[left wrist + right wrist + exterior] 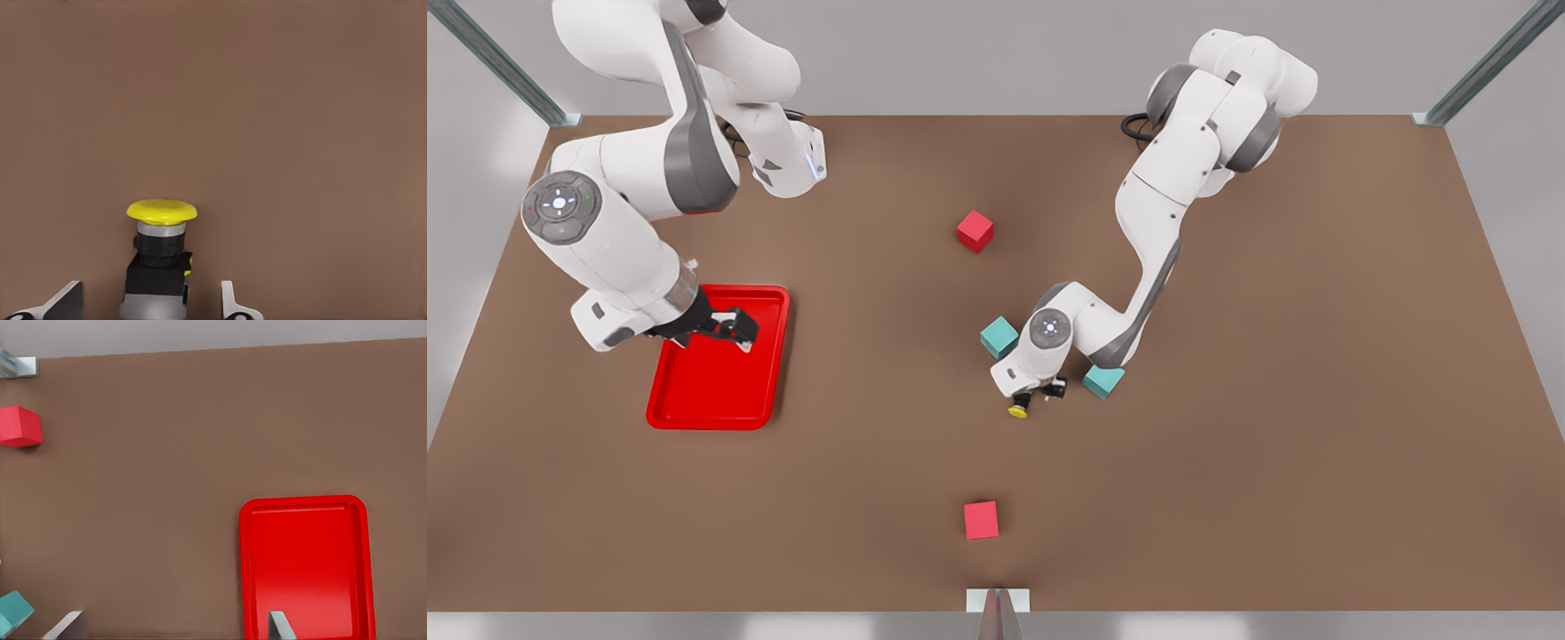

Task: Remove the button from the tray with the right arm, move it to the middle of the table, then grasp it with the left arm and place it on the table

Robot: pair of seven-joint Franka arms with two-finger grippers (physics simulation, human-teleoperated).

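two arms are working over the worktop (1227,444). on it are lying one tray (720,391), one button (1018,410), two red cubes and two teal cubes.

the left gripper (1039,394), on the front view's right, is hanging near the middle of the worktop, between the two teal cubes (1000,338) (1104,381). the button is sitting between its fingers, yellow cap pointing away from the wrist. the left wrist view is showing the button (160,257) close up, its dark body between the two pale fingertips (63,300), with gaps on both sides; whether the fingers are pressing it cannot be told, and it is unclear whether the button is touching the worktop (267,100).

the right gripper (734,331), on the front view's left, is hovering over the tray with its fingers spread and nothing between them. the right wrist view is looking down on the tray (303,513), one red cube (20,427) and a teal cube (12,612), which the left wrist view is leaving out.

the front view is giving both red cubes: one (975,231) toward the far edge, one (981,520) toward the near edge, well apart from each other.
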